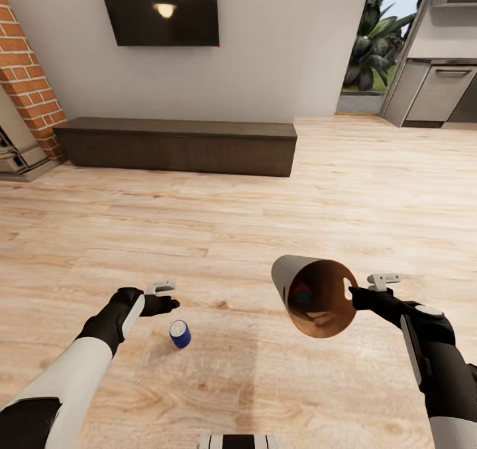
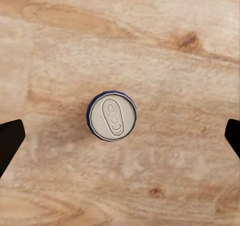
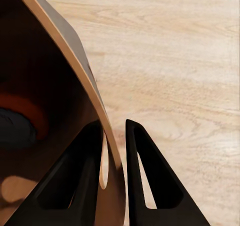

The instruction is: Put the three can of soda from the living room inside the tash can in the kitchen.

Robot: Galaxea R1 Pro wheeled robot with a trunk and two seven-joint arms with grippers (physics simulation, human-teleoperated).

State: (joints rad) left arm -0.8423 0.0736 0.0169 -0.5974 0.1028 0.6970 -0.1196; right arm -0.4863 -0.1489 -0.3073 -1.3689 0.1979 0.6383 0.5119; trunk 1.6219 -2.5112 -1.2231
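Grey outside, coppery within, the tash can (image 1: 318, 297) hangs tilted at lower right, mouth toward us, our right gripper (image 3: 114, 136) pinching its rim. Lower left, our left gripper (image 1: 165, 297) spreads wide above the upright blue can (image 2: 112, 115).

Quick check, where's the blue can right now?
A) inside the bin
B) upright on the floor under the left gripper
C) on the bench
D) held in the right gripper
B: the blue can stands upright on the wood floor, and the left wrist view shows its silver top between the open jaws of the left gripper, untouched.
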